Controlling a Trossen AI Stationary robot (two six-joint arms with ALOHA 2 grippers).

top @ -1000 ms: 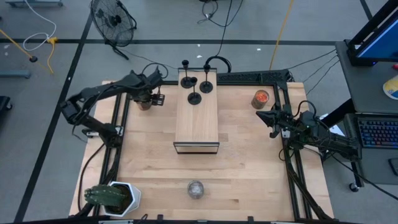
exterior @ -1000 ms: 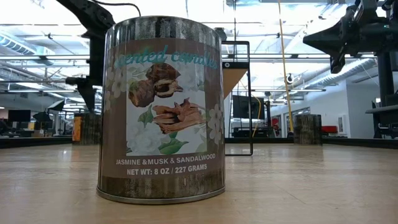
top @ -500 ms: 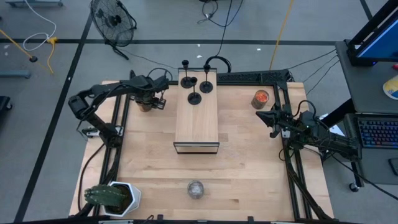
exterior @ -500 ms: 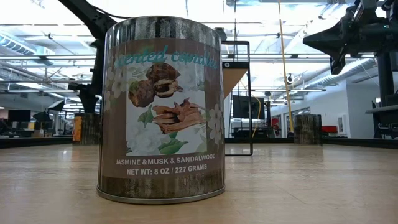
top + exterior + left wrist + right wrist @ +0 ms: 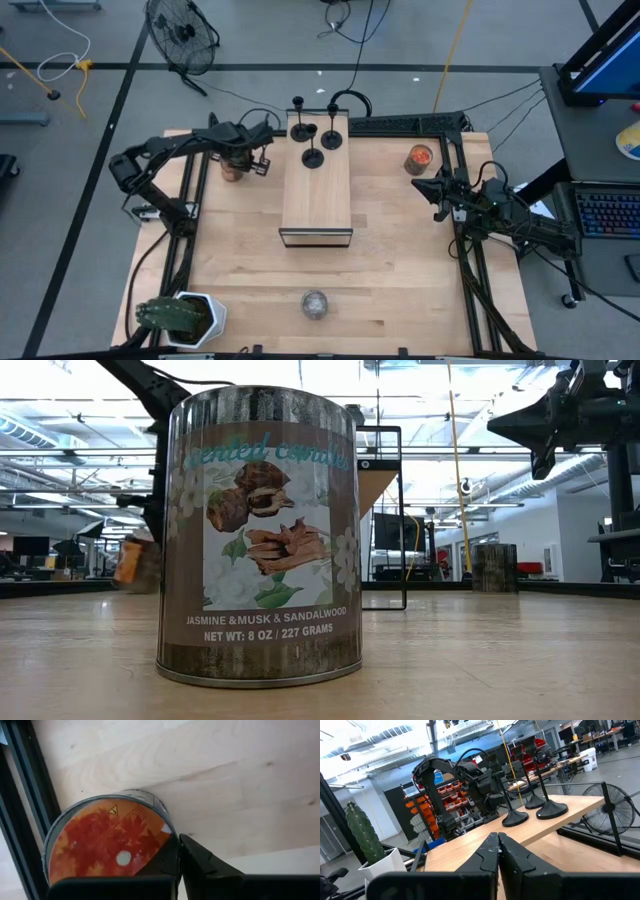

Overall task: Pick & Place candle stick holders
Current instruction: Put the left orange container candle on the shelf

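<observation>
Over far-left jar (image 5: 232,170), left tool (image 5: 262,160), seemingly closed.

Table (image 5: 390,250): pale wooden top with a black metal frame along its left, right and far sides.
Wooden box (image 5: 317,205): long pale riser standing on the table near the middle of the far side, its open dark end facing the near edge.
On the box: three black candle stick holders (image 5: 313,158) grouped at its far end.
Left jar (image 5: 232,168): orange-topped, at the far left of the table, just left of the box.
Right jar (image 5: 420,159): orange-topped, at the far right, well apart from the box.
Silvery tin (image 5: 315,304): on the table near the near edge, in line with the box.
Cactus pot (image 5: 205,318): white pot with a green cactus, at the near left corner.
</observation>
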